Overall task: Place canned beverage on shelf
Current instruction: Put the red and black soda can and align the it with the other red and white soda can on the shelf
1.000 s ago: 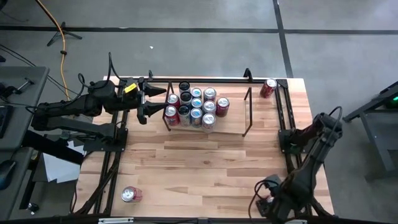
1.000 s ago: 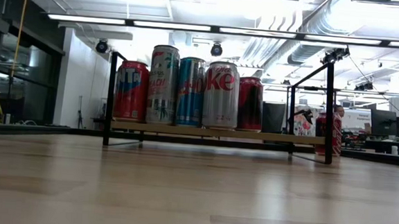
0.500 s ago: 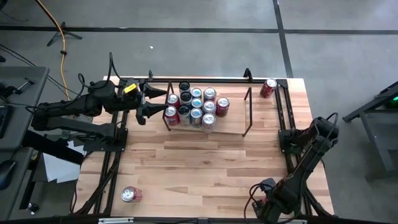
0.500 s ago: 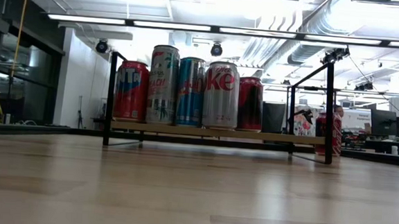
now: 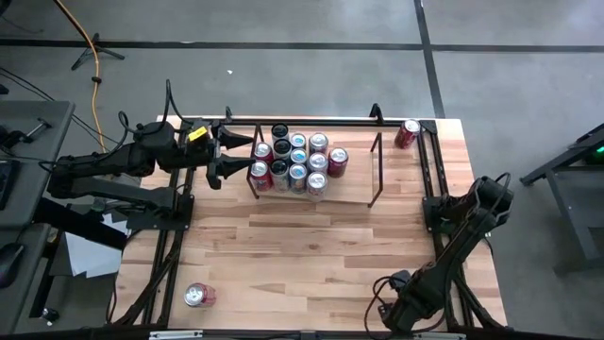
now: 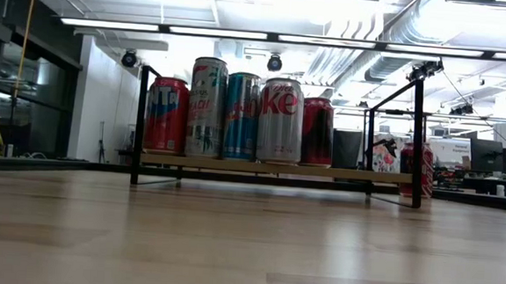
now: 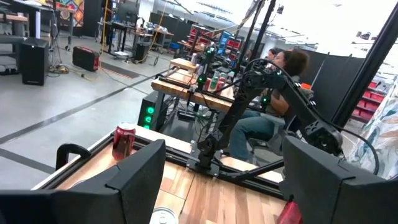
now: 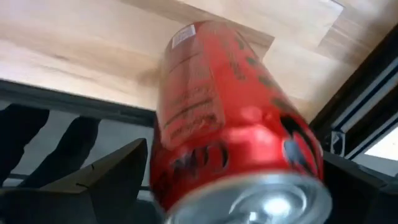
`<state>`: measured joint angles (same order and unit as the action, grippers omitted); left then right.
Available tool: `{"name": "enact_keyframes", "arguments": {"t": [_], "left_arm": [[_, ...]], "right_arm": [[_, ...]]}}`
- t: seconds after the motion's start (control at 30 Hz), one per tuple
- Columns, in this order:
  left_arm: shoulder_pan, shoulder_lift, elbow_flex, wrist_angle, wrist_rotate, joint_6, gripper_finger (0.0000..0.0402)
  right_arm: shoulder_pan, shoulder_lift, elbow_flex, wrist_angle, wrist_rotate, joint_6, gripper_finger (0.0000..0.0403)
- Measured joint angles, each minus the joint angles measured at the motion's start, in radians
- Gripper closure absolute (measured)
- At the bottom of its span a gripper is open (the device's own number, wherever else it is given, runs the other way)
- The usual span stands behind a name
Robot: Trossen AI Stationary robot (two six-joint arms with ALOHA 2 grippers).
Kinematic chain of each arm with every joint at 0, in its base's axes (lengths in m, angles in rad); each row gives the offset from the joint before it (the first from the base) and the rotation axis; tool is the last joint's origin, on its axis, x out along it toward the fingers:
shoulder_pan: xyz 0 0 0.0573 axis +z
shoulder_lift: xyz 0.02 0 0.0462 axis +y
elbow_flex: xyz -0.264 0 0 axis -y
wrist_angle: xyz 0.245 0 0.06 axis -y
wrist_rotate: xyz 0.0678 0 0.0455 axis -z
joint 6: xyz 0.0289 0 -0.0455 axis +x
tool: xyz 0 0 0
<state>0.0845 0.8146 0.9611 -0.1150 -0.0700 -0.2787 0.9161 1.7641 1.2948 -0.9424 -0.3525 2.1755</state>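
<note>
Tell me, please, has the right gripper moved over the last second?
Yes. The right gripper has moved straight down, by the table's near right corner.

Bright overhead striplights, soft shadows, blurred close-ups

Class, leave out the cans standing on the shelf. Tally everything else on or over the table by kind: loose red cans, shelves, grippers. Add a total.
Loose red cans: 3 (far right corner, near left corner, one in the right gripper)
Shelf: 1
Grippers: 2 (left gripper, right gripper)
Total: 6
</note>
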Motion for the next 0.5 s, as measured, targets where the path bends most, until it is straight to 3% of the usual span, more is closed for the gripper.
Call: {"name": "enact_keyframes", "arguments": {"t": [0.27,0.5], "left_arm": [[0.0,0.0,0.0,0.0,-0.001,0.0,0.0126],[0.0,0.0,0.0,0.0,-0.021,0.001,0.0126]], "right_arm": [[-0.007,0.0,-0.027,0.019,0.009,-0.003,0.0038],[-0.007,0.0,-0.027,0.021,0.006,-0.011,0.0067]]}}
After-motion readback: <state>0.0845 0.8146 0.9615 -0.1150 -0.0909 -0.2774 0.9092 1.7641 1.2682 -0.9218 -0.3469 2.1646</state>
